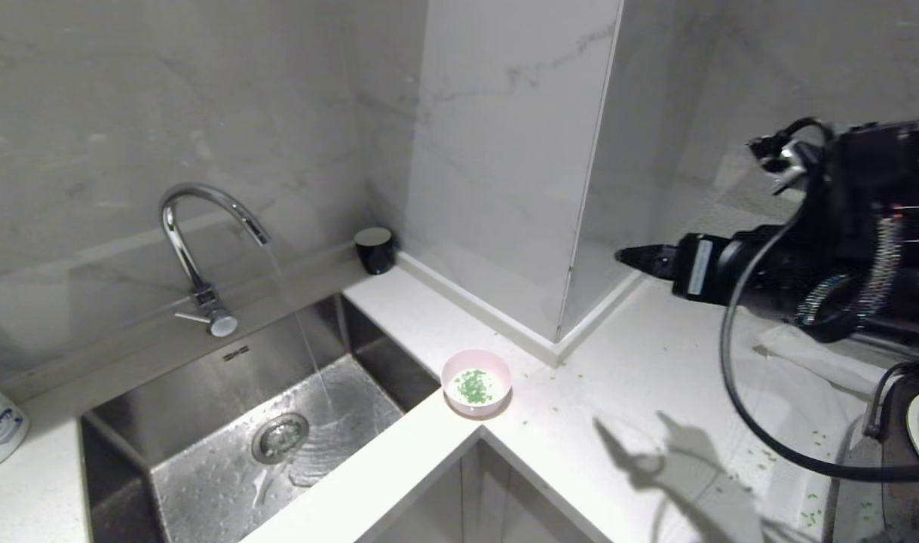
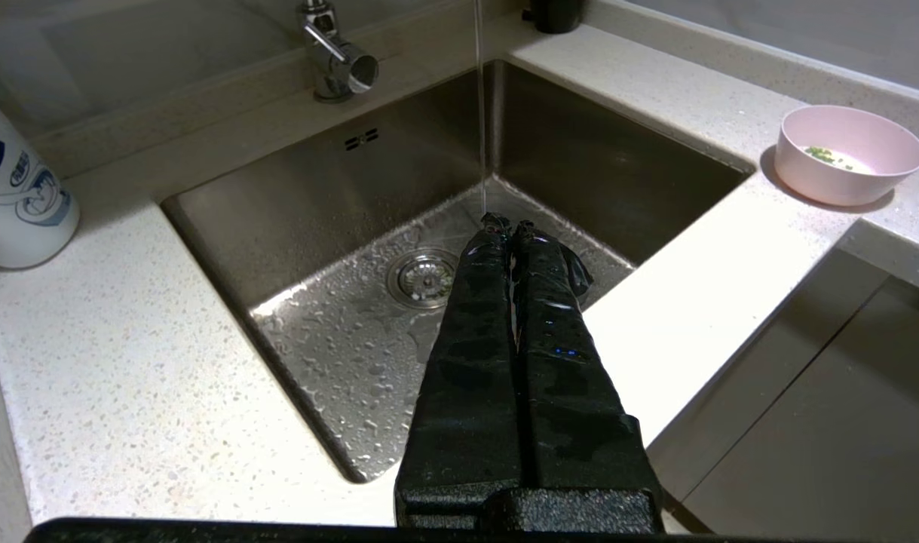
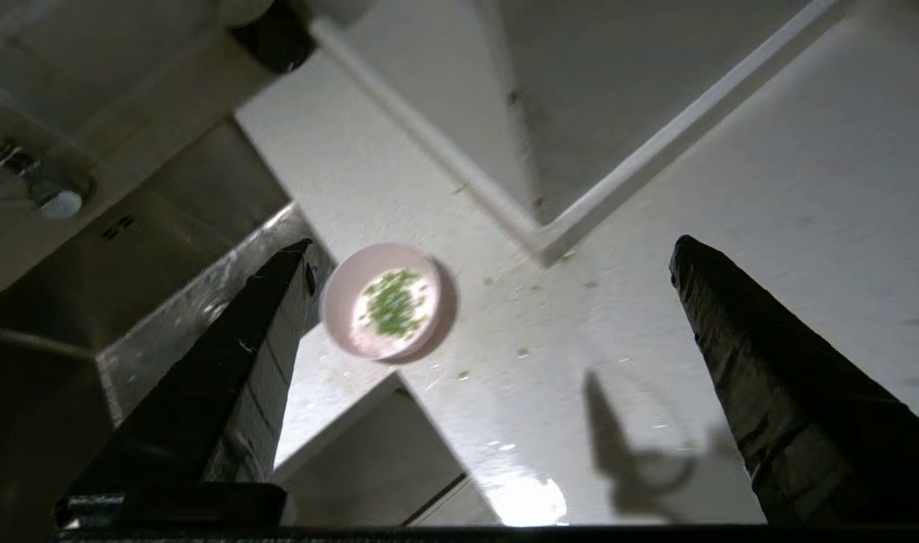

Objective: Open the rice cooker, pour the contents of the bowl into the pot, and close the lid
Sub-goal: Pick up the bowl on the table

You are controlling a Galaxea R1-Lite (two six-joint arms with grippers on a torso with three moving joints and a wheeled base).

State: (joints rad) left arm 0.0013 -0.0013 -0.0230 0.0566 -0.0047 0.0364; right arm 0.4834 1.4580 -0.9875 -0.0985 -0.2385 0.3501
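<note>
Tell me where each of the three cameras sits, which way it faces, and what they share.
Head view: high, facing down at the corner counter; the right gripper enters from the right.
Left wrist view: behind the shut left gripper, facing the sink under running water.
Right wrist view: above the counter, looking down between open jaws.
Shared: all three show the bowl by the sink.

The sink (image 1: 203,422) is brushed steel, wet and beaded with drops, and its tap (image 1: 195,241) is polished chrome. The worktop (image 1: 640,392) looks like pale speckled stone with a smooth, slightly glossy face. The wall (image 1: 127,113) is grey-veined marble-look tile, glossy. The bowl (image 1: 476,382) looks like matt pink plastic. The left claw (image 2: 508,225) has black fingers that shine wet; the right claw (image 3: 497,249) has matt, rough-textured black fingers.
</note>
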